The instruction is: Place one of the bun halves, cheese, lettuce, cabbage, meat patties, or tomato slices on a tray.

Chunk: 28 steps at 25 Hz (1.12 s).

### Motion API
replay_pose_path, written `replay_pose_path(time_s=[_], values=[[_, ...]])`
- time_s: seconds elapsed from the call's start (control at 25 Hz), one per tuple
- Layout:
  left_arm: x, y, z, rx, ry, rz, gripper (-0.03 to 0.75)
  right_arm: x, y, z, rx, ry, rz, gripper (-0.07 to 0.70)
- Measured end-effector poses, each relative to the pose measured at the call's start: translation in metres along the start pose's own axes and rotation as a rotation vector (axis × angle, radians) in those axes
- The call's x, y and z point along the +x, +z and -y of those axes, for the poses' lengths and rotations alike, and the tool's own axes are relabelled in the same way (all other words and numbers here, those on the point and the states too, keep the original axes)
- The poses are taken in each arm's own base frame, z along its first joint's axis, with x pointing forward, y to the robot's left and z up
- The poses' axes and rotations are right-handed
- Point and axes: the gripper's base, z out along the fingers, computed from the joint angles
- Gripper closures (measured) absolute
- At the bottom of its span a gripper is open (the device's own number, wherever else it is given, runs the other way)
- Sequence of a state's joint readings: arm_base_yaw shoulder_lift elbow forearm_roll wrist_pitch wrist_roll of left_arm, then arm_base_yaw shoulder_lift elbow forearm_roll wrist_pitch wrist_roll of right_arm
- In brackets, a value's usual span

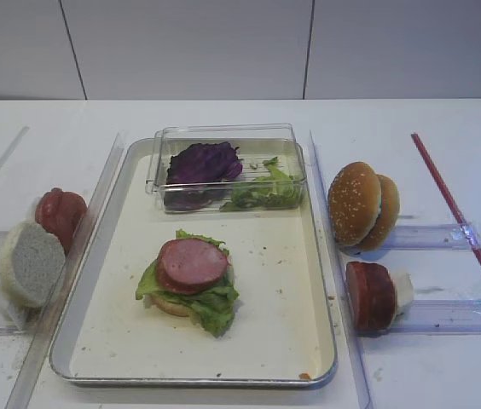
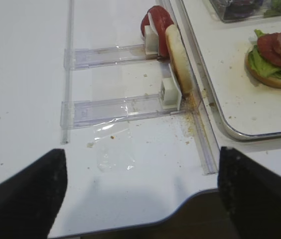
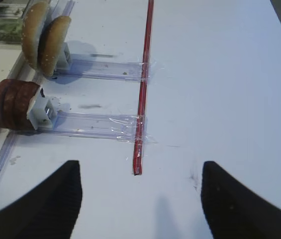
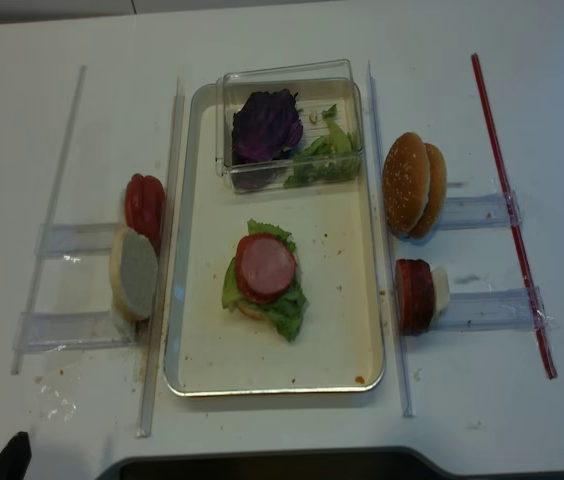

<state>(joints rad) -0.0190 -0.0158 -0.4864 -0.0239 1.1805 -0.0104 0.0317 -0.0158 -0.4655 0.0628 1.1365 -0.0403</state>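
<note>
On the cream tray [image 1: 266,324] lies a stack: a bun half, lettuce [image 1: 215,307] and a meat patty [image 1: 191,264] on top. To the tray's left, tomato slices [image 1: 60,213] and a bun half [image 1: 29,262] stand on edge in clear holders. On its right stand two bun halves [image 1: 362,204] and meat patties [image 1: 370,294]. Cabbage [image 1: 202,164] and more lettuce [image 1: 266,192] fill a clear box. Cheese is out of view. My left gripper [image 2: 143,199] hangs open over the table's front edge, empty. My right gripper [image 3: 140,199] is open over bare table, empty.
The clear box [image 1: 296,162] sits at the tray's far end. Clear plastic rails [image 1: 343,281] run along both long sides of the tray. A red strip [image 1: 458,217] is taped to the table at the far right. The table's front edge [image 2: 190,196] curves just under the left gripper.
</note>
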Motion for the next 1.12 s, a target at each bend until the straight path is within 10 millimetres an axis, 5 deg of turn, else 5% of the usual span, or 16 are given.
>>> replay_pose_path(time_s=[1.12], values=[[0.0, 0.0, 0.0, 0.0, 0.0, 0.0, 0.15, 0.0, 0.0, 0.001, 0.011, 0.012, 0.0, 0.113]])
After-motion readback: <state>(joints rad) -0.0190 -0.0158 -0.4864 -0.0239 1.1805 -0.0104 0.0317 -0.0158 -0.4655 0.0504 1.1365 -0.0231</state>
